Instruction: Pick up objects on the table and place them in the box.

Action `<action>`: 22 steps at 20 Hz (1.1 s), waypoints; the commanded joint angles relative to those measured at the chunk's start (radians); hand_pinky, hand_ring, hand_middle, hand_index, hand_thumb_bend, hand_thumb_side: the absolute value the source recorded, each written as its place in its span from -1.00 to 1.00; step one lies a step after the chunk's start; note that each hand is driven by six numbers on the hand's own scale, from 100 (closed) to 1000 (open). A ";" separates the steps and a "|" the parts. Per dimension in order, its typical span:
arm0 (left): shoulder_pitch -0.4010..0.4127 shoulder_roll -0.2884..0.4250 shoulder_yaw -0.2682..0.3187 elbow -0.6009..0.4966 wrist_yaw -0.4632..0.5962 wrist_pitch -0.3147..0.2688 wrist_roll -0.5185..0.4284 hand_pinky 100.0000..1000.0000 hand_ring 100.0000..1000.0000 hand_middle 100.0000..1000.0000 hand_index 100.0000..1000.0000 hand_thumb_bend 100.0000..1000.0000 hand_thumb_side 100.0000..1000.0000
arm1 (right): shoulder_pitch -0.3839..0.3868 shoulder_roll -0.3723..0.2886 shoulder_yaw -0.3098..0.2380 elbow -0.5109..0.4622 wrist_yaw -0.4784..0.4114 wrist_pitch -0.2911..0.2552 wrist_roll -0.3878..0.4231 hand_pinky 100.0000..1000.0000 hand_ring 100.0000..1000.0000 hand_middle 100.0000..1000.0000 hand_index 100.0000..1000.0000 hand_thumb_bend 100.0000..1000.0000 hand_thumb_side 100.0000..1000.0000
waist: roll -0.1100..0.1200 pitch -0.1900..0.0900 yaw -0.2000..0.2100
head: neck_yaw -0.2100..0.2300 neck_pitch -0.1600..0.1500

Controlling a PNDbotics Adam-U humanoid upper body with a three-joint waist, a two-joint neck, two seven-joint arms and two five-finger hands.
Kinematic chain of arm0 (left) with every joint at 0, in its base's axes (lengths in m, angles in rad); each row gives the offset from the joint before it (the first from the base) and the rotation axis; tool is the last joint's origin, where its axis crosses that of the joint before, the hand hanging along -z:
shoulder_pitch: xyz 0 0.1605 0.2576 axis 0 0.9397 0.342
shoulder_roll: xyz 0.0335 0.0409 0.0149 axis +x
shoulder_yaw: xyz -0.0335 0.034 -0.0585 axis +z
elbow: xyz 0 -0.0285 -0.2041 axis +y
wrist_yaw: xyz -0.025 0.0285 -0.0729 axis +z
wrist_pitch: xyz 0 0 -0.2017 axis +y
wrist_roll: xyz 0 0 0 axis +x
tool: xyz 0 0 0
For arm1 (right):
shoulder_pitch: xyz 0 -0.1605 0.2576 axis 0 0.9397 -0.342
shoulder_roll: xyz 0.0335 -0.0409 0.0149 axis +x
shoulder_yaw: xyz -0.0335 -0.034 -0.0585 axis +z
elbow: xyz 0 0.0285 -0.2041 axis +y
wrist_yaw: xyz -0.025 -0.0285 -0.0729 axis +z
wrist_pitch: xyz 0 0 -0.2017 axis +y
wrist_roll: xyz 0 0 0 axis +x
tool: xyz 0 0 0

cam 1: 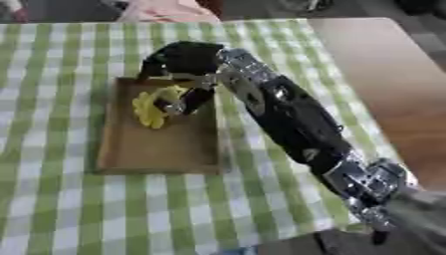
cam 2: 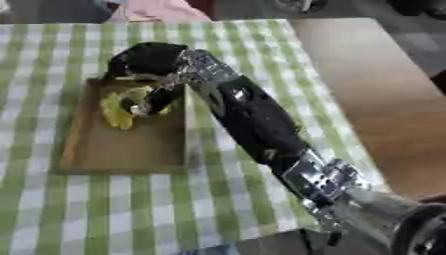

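Observation:
A shallow brown box (cam 1: 157, 152) lies on the green-and-white checked cloth. My right arm reaches across from the lower right, and my right hand (cam 1: 184, 62) hangs over the box's far end. Its fingers (cam 1: 187, 99) curl down round a yellow object (cam 1: 153, 107) with a wavy edge. The yellow object is inside the box's far half; whether it rests on the floor I cannot tell. My left hand shows in neither view.
Bare wooden table top (cam 1: 383, 74) runs along the right of the cloth. Pink fabric (cam 1: 170, 10) lies beyond the table's far edge. The near half of the box holds nothing.

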 commanded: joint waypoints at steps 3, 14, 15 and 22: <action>-0.014 0.008 0.007 -0.014 0.000 0.004 -0.001 0.02 0.31 0.32 0.14 -0.87 -0.06 | -0.012 -0.045 -0.020 -0.058 -0.041 0.002 -0.001 0.44 0.53 0.46 0.73 -1.00 0.06 | 0.009 -0.015 -0.004 | 0.007 -0.005; -0.007 0.016 0.012 -0.014 -0.005 0.009 0.002 0.02 0.31 0.32 0.14 -0.88 -0.05 | 0.014 -0.179 -0.066 -0.156 -0.149 0.045 -0.041 0.45 0.52 0.44 0.71 -1.00 -0.08 | 0.009 -0.016 -0.028 | 0.023 0.006; -0.007 0.018 0.013 -0.014 -0.005 0.009 0.003 0.02 0.31 0.32 0.14 -0.88 -0.05 | 0.017 -0.197 -0.073 -0.162 -0.162 0.051 -0.047 0.45 0.52 0.44 0.70 -1.00 -0.08 | 0.010 -0.016 -0.031 | 0.025 0.006; 0.004 0.023 0.023 -0.014 -0.015 0.014 0.008 0.02 0.31 0.33 0.13 -0.90 -0.03 | 0.060 -0.312 -0.137 -0.206 -0.277 0.113 -0.118 0.48 0.46 0.40 0.68 -1.00 0.25 | 0.014 -0.016 -0.058 | 0.038 0.003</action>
